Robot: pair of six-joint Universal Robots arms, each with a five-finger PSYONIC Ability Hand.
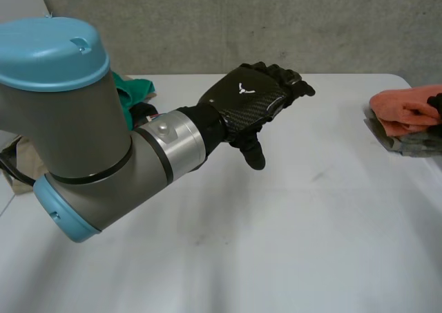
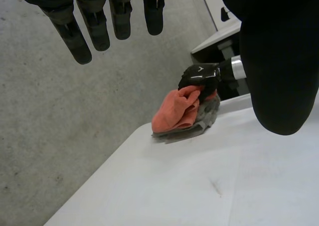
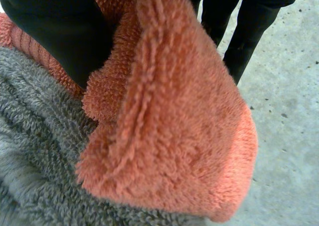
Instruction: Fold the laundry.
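An orange towel [image 1: 404,109] lies bunched on top of a grey towel [image 1: 414,144] at the table's right edge. My right hand [image 1: 437,106] is on the orange towel's right side. In the right wrist view the orange towel [image 3: 169,136] folds up between my right hand's thumb [image 3: 60,26] and its fingers [image 3: 249,16], which pinch it above the grey towel [image 3: 35,156]. My left hand [image 1: 248,99] hovers over the middle of the table, fingers straight, holding nothing. Past its fingers [image 2: 79,36] in the left wrist view, the right hand [image 2: 199,76] grips the orange towel [image 2: 174,111].
A teal cloth [image 1: 135,88] lies at the table's back left, behind my left arm. A beige cloth [image 1: 21,164] sits off the left side. The white table [image 1: 297,244] spreads wide between the two hands. A grey floor shows behind.
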